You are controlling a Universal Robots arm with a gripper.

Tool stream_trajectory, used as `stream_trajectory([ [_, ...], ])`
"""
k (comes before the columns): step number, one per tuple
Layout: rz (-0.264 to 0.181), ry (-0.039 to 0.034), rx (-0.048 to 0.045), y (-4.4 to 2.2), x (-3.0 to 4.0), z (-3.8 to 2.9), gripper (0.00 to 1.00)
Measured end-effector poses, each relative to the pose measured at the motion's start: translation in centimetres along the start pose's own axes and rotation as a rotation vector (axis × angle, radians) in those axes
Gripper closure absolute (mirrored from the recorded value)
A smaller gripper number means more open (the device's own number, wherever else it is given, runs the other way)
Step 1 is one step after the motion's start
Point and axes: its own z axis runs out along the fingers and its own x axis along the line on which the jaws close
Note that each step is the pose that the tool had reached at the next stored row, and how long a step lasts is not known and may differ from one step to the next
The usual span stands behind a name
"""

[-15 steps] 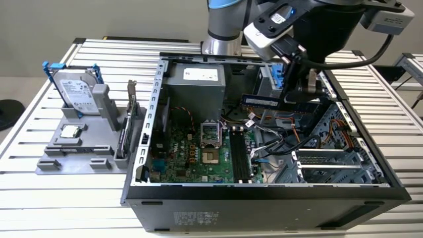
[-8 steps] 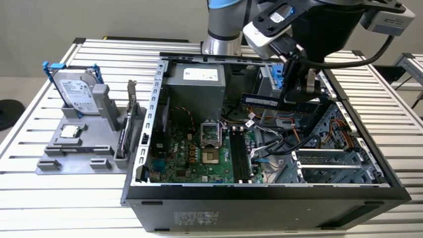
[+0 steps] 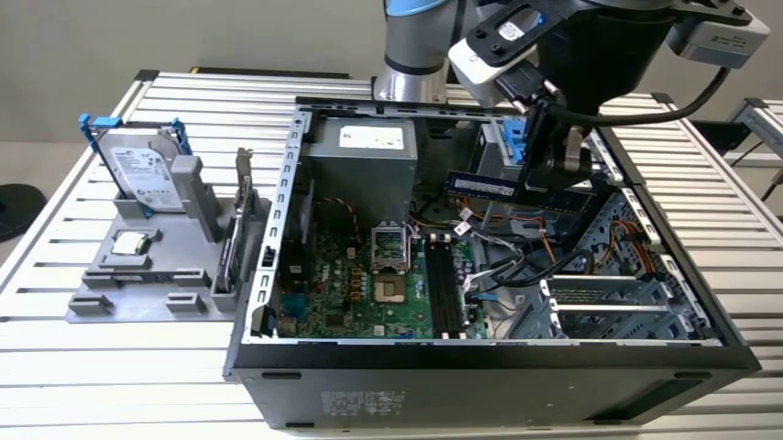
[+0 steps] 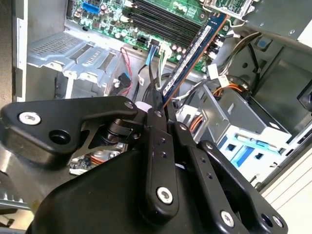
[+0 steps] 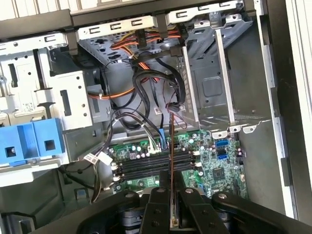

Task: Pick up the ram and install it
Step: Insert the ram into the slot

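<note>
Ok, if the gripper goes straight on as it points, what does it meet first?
Likely the case floor beside the motherboard, through the ram the gripper holds; nearby cables may touch sooner, depth unclear.

Slim blue ram [image 4: 192, 54], level, aloft

exterior view overlooks the computer case [image 3: 490, 385]; both wrist views look closely inside it.

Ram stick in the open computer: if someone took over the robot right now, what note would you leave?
Tool: shut on the ram.
The ram: held in the air over the open case, not touching the memory slots.
Done: pick-up.
Left: install; the ram is not yet in a slot.
</note>
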Motion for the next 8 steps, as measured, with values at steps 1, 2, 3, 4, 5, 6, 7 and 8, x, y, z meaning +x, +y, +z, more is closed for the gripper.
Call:
stream_trajectory([
  [1,0.003,0.0,0.0001,0.0,0.0,0.0,1.0],
  [2,0.003,-0.0001,0.0003,0.01,0.0,0.0,1.0],
  [3,0.003,-0.0002,0.0003,0.01,0.0,0.0,1.0],
  [4,0.003,-0.0001,0.0003,0.01,0.0,0.0,1.0],
  [5,0.006,-0.0002,0.0003,0.01,0.0,0.0,1.0],
  [6,0.008,-0.0002,0.0004,0.01,0.0,0.0,1.0],
  [7,0.008,-0.0003,0.0004,0.01,0.0,0.0,1.0],
  [8,0.009,-0.0003,0.0004,0.01,0.0,0.0,1.0],
])
